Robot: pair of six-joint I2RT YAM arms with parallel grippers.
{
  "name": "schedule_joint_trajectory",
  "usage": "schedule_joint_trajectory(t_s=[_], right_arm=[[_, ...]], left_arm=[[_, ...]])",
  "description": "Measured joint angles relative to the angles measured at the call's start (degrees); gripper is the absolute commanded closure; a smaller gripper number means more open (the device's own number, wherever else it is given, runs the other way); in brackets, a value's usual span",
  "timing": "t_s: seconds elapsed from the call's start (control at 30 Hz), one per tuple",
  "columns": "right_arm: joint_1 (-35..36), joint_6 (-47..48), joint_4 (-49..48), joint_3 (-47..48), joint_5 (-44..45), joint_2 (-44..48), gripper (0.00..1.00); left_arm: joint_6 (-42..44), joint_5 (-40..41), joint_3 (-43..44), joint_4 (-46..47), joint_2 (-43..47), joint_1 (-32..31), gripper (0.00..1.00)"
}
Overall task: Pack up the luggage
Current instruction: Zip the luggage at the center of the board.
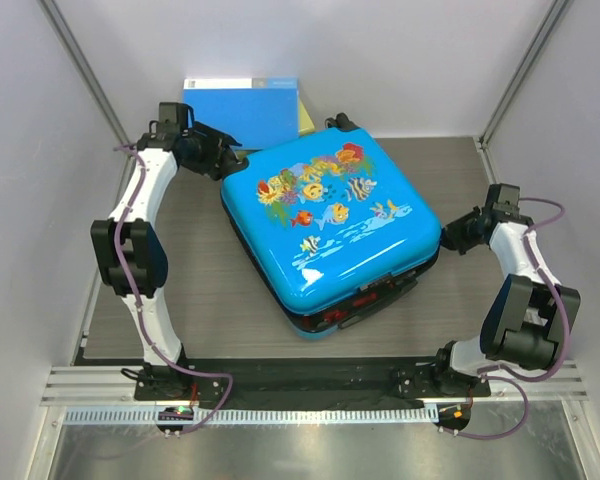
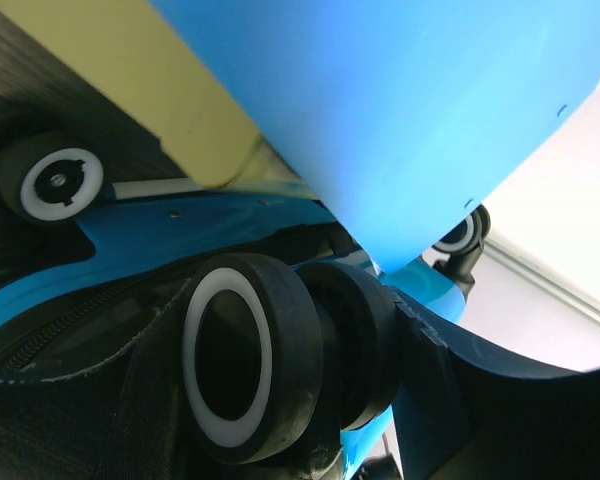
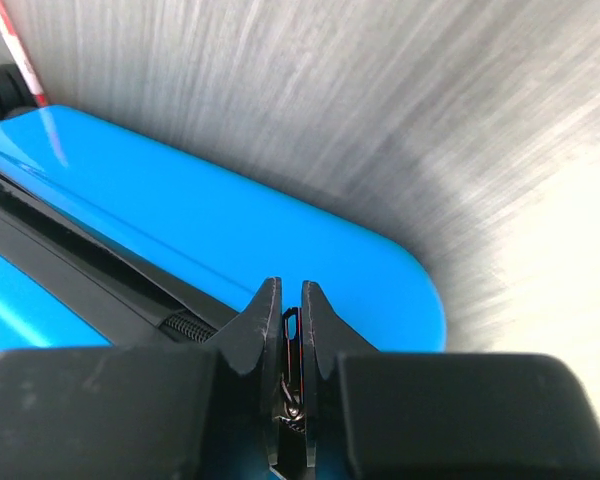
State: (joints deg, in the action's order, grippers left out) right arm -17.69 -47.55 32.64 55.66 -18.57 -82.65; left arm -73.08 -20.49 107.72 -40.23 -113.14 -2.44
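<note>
Where the grey surface runs between the two arms, the luggage lies flat with its fish-and-coral shell up. It is turned so that one corner points at the near edge. The shell halves sit one on the other but not tight: a dark gap runs along the near-right side, with something red showing in it.

Right claw is at the case's right corner, low against the seam. Its fingers are all but together, pinched on a thin metal zipper pull that stands between them. Zipper teeth run off left along the black band between the blue halves.

Left claw is at the far-left corner, by the wheels. Its wrist view is filled by a black twin wheel with a white ring, very close, and a second wheel sits further back. Its fingers are well apart.

Behind the case, by the back wall, is a plain blue folder. Just under it is a yellow-green box, mostly hidden.
</note>
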Motion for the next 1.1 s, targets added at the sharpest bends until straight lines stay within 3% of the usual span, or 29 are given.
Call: schedule_joint_trajectory(t_s=[0.3,0.37,0.43,0.5,0.57,0.87,1.1], right_arm=[[-4.0,2.9,5.8,0.1,1.0,3.9,0.99],[-3.9,3.3,6.3,0.3,1.4,4.0,0.99],[-3.8,3.7,7.0,1.0,1.5,4.0,0.99],[-3.8,4.2,8.5,2.3,1.7,4.0,0.99],[-3.8,4.7,10.1,3.7,1.9,4.0,0.99],[-3.7,7.1,14.5,3.0,6.1,8.7,0.99],[-2.5,6.7,14.2,-0.9,8.3,12.3,0.99]], left_arm=[[0.5,5.1,-1.7,-1.2,4.5,-1.4,0.99],[1.7,5.1,-1.9,-1.2,4.7,-1.4,0.87],[3.0,5.4,-2.2,-1.2,4.7,-1.4,0.82],[4.4,5.9,-3.2,-1.0,5.0,-1.4,0.86],[5.3,6.7,-5.1,-0.3,5.7,-1.4,1.00],[6.0,7.4,-15.8,5.6,8.6,-1.3,1.00],[5.6,7.3,-17.3,8.1,8.6,-1.5,1.00]])
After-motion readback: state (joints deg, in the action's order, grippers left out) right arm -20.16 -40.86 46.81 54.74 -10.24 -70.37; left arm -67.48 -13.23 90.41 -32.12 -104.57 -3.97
